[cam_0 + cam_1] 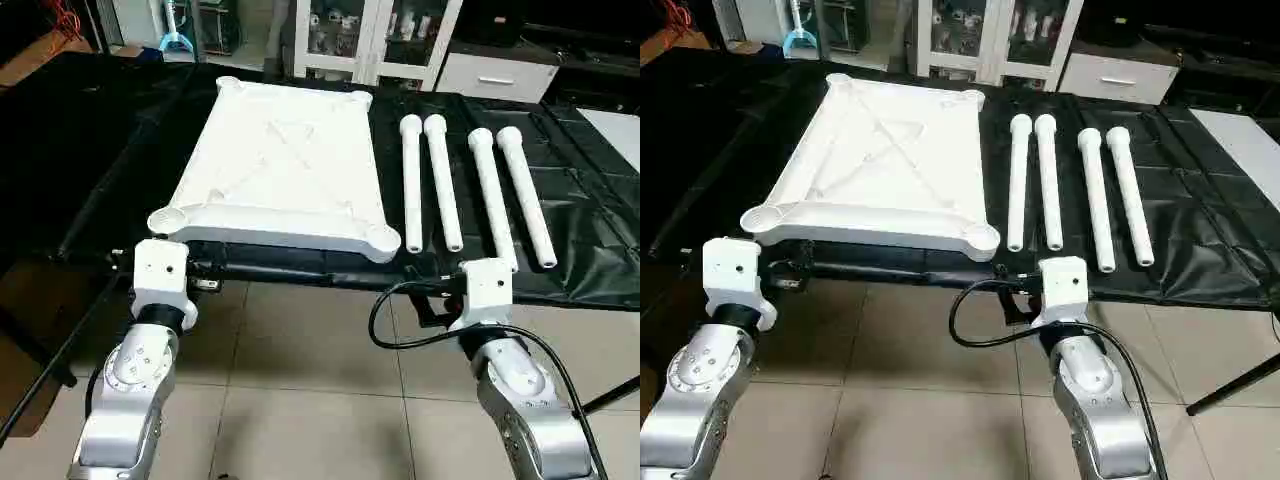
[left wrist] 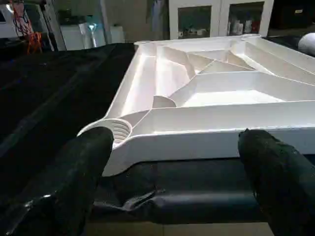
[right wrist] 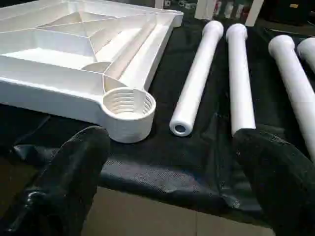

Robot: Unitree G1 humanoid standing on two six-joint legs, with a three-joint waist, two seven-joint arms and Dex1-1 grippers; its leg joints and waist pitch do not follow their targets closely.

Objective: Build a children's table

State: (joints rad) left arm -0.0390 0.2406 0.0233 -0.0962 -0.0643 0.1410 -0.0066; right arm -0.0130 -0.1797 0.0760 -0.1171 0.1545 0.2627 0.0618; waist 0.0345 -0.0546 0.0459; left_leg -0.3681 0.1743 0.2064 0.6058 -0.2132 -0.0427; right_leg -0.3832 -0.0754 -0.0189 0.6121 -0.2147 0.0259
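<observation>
The children's table lies in parts on a black-covered bench (image 1: 100, 150). Its white tabletop (image 1: 280, 170) rests upside down, with the X-braced ribs and round corner sockets facing up. To its right, four white tube legs (image 1: 442, 185) lie side by side. My left gripper (image 2: 174, 147) hovers open just off the bench's near edge, facing the near-left socket (image 2: 118, 130). My right gripper (image 3: 172, 140) is also open and empty, in front of the near-right socket (image 3: 129, 105) and the nearest leg end (image 3: 179, 128). Both wrists (image 1: 160, 275) (image 1: 487, 290) sit slightly above the bench top.
A white glass-door cabinet (image 1: 375, 35) and a white drawer unit (image 1: 497, 72) stand behind the bench. A black cable (image 1: 385, 320) loops beside my right wrist. Tiled floor (image 1: 300, 350) lies beneath my arms, and a black stand leg (image 1: 610, 395) crosses at the far right.
</observation>
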